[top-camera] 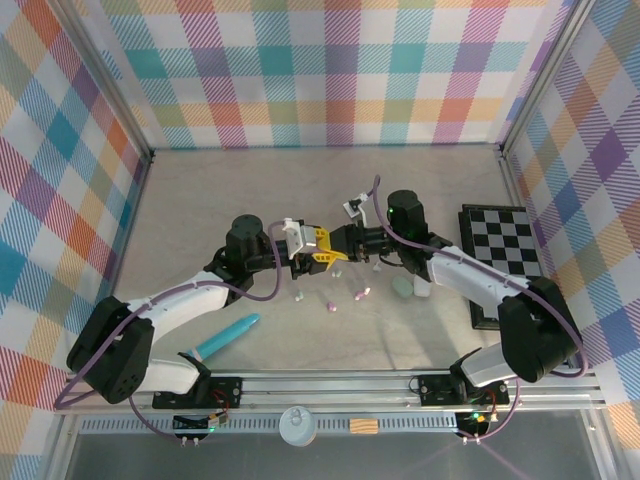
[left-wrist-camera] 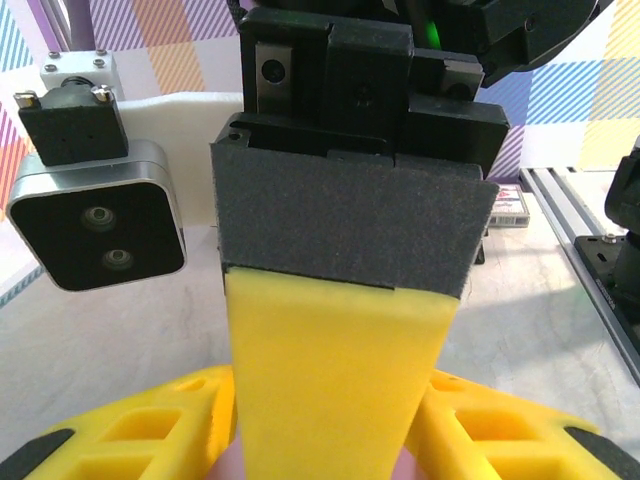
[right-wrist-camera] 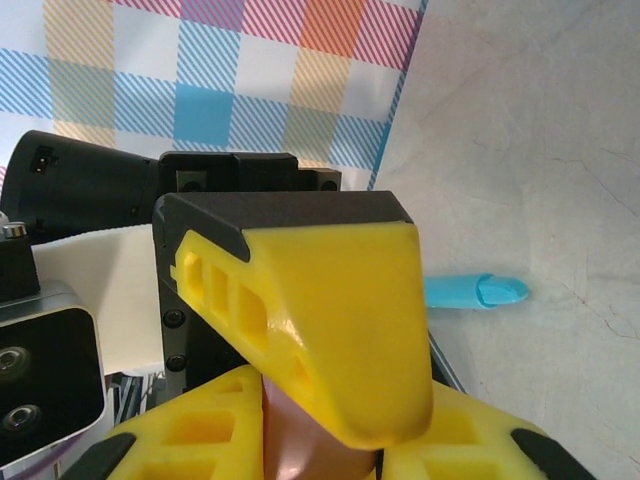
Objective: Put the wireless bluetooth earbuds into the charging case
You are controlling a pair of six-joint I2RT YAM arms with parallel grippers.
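The left jaws and the right jaws meet tip to tip above the middle of the desk (top-camera: 250, 190), turned crosswise to each other. Each pair is drawn in narrow on the same pinkish thing (right-wrist-camera: 305, 445), of which too little shows to name it. In the left wrist view the right arm's yellow finger (left-wrist-camera: 335, 380) lies across it. In the right wrist view the left arm's yellow finger (right-wrist-camera: 340, 330) does likewise. In the top view, at about 6 o'clock from the jaws, the wireless bluetooth earbuds (top-camera: 362, 293) lie loose on the desk, scattered apart from each other, some purple and some pale. At 4 o'clock, close under the right arm, a mint case (top-camera: 402, 287) and a pale case (top-camera: 422, 291) sit just beside each other. At 7 o'clock a turquoise stick (top-camera: 228, 335) lies slantwise near the left arm. At 3 o'clock a checkerboard (top-camera: 503, 245) lies by the right wall.
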